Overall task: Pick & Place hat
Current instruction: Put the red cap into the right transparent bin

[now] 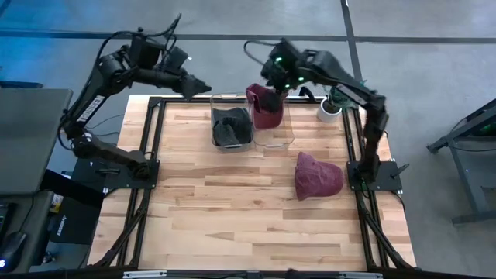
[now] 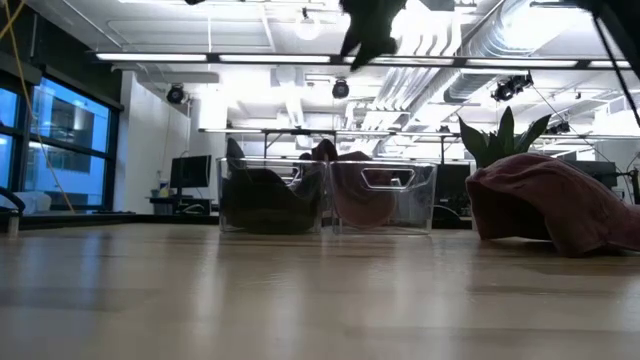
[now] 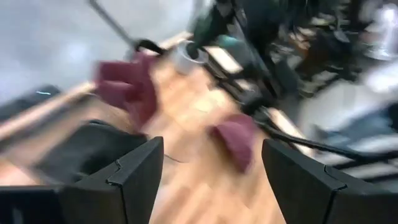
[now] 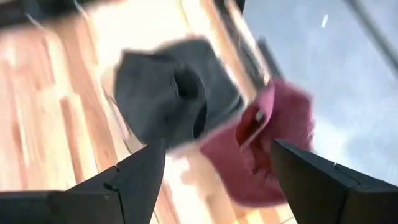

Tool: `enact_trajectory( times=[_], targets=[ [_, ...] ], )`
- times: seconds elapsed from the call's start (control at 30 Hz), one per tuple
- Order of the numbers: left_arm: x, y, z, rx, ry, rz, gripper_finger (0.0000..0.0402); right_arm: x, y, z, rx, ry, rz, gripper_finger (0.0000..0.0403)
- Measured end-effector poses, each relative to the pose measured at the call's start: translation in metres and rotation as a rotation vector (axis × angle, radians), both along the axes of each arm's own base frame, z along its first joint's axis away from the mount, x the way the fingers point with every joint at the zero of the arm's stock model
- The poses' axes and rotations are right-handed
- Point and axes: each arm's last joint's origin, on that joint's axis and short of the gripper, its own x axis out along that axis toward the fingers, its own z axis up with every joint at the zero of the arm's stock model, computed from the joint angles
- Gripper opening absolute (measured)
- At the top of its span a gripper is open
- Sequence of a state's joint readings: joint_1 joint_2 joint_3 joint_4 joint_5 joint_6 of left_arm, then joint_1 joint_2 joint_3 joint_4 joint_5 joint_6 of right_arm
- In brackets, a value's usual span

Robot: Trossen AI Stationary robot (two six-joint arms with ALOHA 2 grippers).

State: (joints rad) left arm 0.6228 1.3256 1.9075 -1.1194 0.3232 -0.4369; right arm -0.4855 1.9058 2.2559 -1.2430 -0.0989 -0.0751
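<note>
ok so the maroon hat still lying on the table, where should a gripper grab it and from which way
Probably from straight above, pinching the raised crown of the maroon hat. It lies as a soft slumped mound on the bare wooden table, apart from the bins, so the top folds give the fingers fabric to close on. The right gripper, now open above the right bin, is nearer.

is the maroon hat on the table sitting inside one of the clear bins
No, in the high view that maroon hat lies on the bare wooden table, well apart from the two clear bins.
</note>
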Motion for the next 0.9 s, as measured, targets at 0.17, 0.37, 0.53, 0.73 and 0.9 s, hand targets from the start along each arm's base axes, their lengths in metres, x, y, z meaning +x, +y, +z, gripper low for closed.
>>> enact_trajectory(
  times=[0.17, 0.37, 0.53, 0.73, 0.9],
  targets=[
    [-0.013, -0.015, -0.016, -0.094, -0.055, -0.113, 0.0263, -0.032, 0.026, 0.05, -0.082, -0.19, 0.029, 0.0286],
    [-0.019, -0.02, -0.069, -0.187, -0.189, -0.089, 0.0263, -0.071, 0.051, 0.083, -0.157, -0.279, 0.006, 0.0286],
    [-0.041, -0.036, -0.103, -0.236, -0.339, -0.04, 0.0263, -0.095, 0.064, 0.084, -0.146, -0.295, -0.01, 0.0286],
    [-0.067, -0.053, -0.133, -0.317, -0.431, 0.026, 0.0263, -0.113, 0.071, 0.05, -0.1, -0.289, -0.082, 0.0286],
    [-0.088, -0.066, -0.154, -0.35, -0.487, 0.091, 0.0263, -0.129, 0.081, 0.01, -0.011, -0.342, -0.12, 0.0286]
  ],
)
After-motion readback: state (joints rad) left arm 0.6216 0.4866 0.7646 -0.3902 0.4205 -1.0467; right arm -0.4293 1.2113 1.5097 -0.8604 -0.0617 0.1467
